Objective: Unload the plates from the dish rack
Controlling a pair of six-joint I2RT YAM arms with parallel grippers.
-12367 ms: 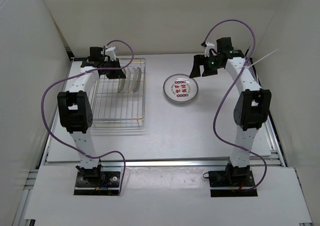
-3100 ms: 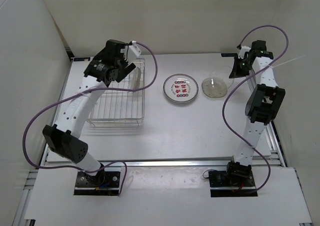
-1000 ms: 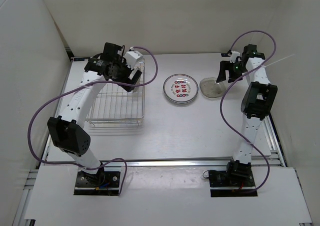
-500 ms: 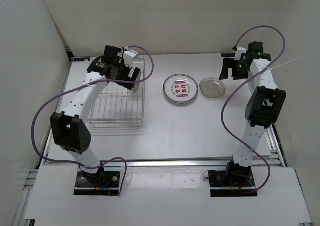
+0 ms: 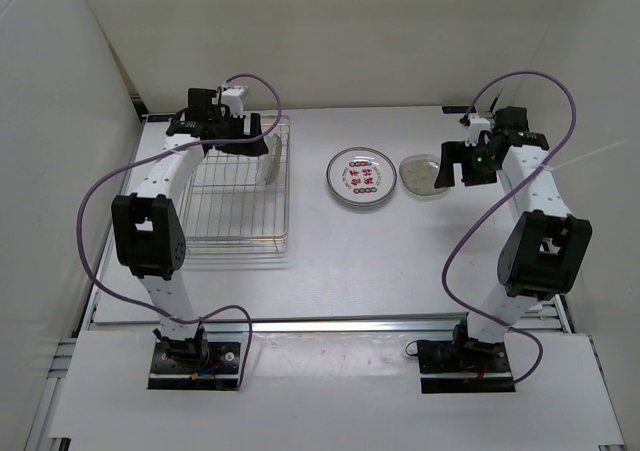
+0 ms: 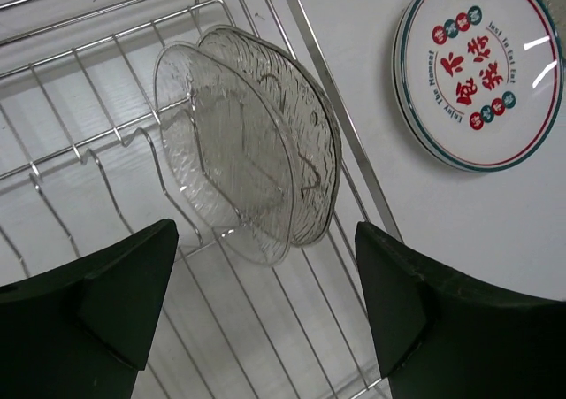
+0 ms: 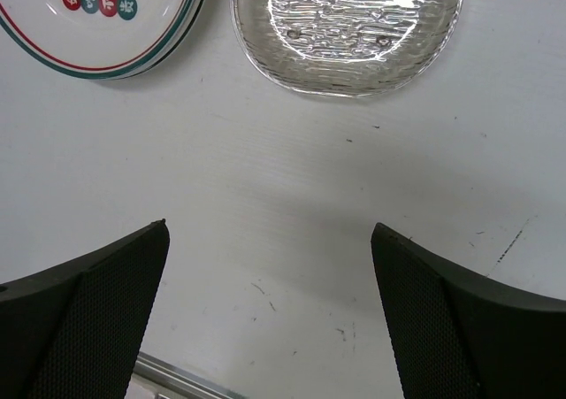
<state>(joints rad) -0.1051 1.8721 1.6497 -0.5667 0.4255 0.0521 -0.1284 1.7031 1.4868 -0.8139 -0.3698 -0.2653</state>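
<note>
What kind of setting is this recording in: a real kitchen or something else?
Most likely a lab robot cell, not a kitchen: plain white panels enclose a white table, two arms are bolted at its near edge, and the only kitchenware is a dish rack and a few plates.

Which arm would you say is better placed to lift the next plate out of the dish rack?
Left, probably. The left gripper, open, hangs over the two glass plates standing in the dish rack. The right gripper, also open, is across the table above the unloaded glass plate.
</note>
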